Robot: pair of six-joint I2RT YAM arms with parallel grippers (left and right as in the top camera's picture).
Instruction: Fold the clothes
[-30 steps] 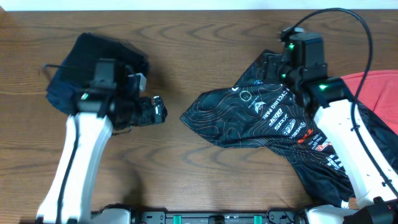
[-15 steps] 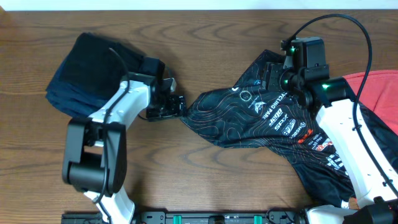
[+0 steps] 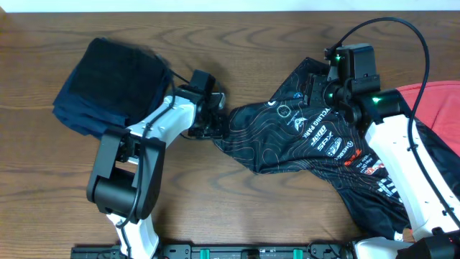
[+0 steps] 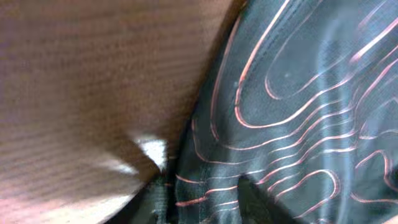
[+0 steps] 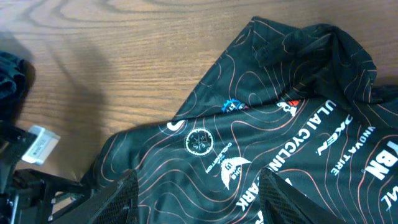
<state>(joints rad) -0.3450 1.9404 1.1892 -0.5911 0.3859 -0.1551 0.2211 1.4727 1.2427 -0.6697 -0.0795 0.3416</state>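
Both look like the same kit. The white-shelled left arm [image 3: 159, 124] has chunky black joint housings. The matching white right arm [image 3: 402, 162] adds tiny green lights [image 3: 334, 53] on its black wrist block, with a thin black cable [image 3: 389, 19] looping above.

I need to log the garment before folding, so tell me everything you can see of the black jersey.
The black jersey is thin, slick-looking fabric with fine orange contour lines and white sponsor logos. It lies crumpled on the wooden table, right of centre. The left gripper meets its pointed end; the right arm crosses its other part, beside a coral-red shirt.
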